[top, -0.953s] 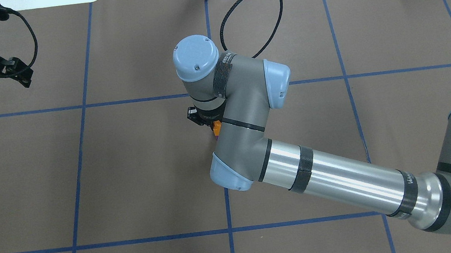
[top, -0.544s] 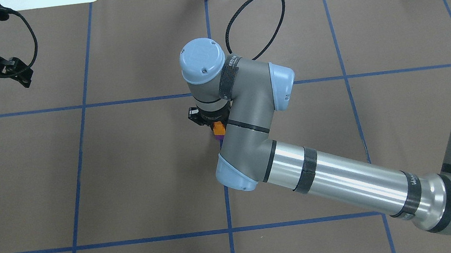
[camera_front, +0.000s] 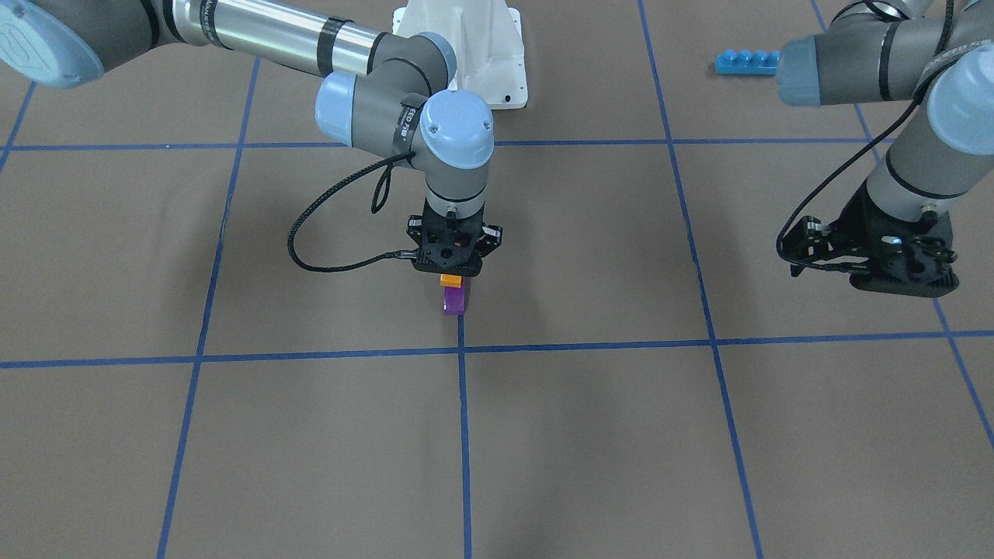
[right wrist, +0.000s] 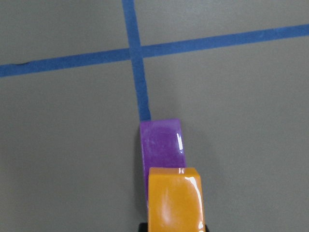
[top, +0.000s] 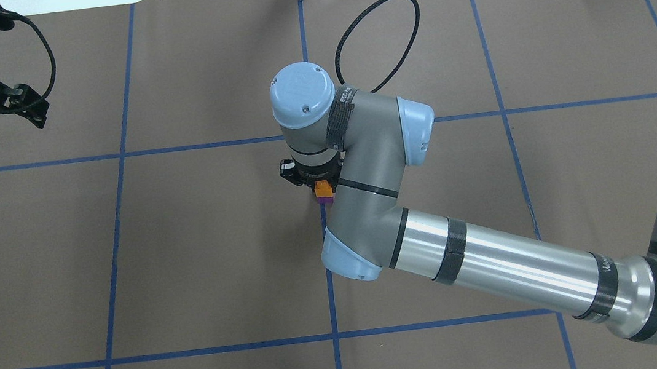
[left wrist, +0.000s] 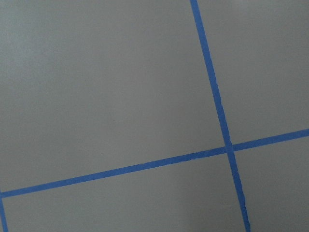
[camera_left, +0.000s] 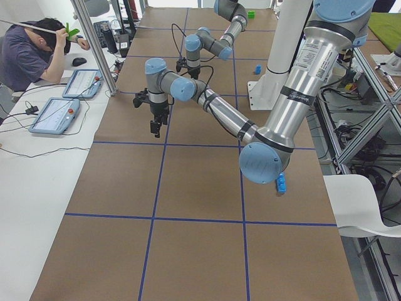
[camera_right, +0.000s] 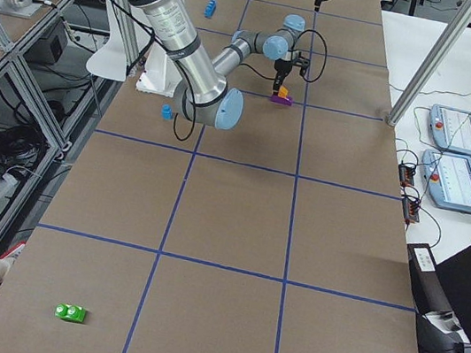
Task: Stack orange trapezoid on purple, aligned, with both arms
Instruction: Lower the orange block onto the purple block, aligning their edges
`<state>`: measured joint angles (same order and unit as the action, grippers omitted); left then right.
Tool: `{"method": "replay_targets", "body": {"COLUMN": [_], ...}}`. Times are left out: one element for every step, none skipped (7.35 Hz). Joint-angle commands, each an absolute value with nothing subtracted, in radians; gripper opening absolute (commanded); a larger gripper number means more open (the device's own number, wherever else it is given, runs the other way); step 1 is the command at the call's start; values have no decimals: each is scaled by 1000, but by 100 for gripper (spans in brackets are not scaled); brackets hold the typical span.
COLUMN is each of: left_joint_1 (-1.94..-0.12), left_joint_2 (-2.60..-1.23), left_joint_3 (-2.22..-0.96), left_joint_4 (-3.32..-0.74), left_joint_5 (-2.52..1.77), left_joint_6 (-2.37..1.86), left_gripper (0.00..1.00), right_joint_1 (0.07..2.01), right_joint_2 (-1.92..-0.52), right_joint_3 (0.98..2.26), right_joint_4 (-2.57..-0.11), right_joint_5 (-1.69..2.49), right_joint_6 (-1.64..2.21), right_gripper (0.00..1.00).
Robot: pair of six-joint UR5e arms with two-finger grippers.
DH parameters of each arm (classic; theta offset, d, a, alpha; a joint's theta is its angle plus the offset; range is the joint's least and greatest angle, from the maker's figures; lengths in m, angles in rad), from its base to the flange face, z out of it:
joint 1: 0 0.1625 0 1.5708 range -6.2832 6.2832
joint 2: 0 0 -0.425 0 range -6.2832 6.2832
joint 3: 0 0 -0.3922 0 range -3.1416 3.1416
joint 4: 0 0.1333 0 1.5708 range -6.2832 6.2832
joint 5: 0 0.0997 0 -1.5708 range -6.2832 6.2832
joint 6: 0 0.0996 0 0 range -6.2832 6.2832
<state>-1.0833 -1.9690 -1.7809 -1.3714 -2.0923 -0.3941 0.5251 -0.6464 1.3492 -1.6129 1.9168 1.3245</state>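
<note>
My right gripper (camera_front: 453, 272) hangs straight down at the table's middle, shut on the orange trapezoid (camera_front: 451, 279). The orange trapezoid sits right on top of the purple brick (camera_front: 453, 300), which stands on the mat by a blue tape line. In the right wrist view the orange trapezoid (right wrist: 175, 198) lies a little to the right of the purple brick (right wrist: 161, 142). I cannot tell if they touch. Both also show in the overhead view, the orange trapezoid (top: 322, 185) over the purple brick (top: 323, 194). My left gripper (top: 29, 107) hovers far off at the table's left end, open and empty.
A long blue four-stud brick (camera_front: 745, 60) lies near the left arm's base. A small blue brick (camera_right: 166, 112) lies by the white robot mount (camera_front: 466, 62). A green brick (camera_right: 70, 313) lies at the table's far right end. Blue tape lines cross the brown mat.
My right wrist has shifted a little toward the right and nearer in the overhead view, carrying the orange trapezoid; more of the purple brick shows beneath it. The left arm has not moved.
</note>
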Motion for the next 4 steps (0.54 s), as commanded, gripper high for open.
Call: {"method": "replay_targets", "body": {"left_joint_1": [-1083, -1083, -1083, -1083], "left_joint_2": [-1968, -1968, -1970, -1970], "left_joint_3": [-1781, -1781, -1781, -1781], "left_joint_4": [-1371, -1371, -1371, -1371], "left_joint_5": [-2092, -2092, -2092, -2092], "left_joint_6": [-394, -394, -394, -394], "left_gripper": [100, 100, 100, 100], "right_joint_1": [532, 543, 548, 570], "right_joint_2": [-641, -638, -637, -637], "right_joint_3": [1358, 1361, 1373, 1400], "right_joint_4": [-1612, -1612, -1614, -1621], "right_joint_5": [1916, 1916, 1917, 1928], "right_joint_6": [1341, 1341, 1341, 1339], "right_gripper": [100, 100, 100, 100]}}
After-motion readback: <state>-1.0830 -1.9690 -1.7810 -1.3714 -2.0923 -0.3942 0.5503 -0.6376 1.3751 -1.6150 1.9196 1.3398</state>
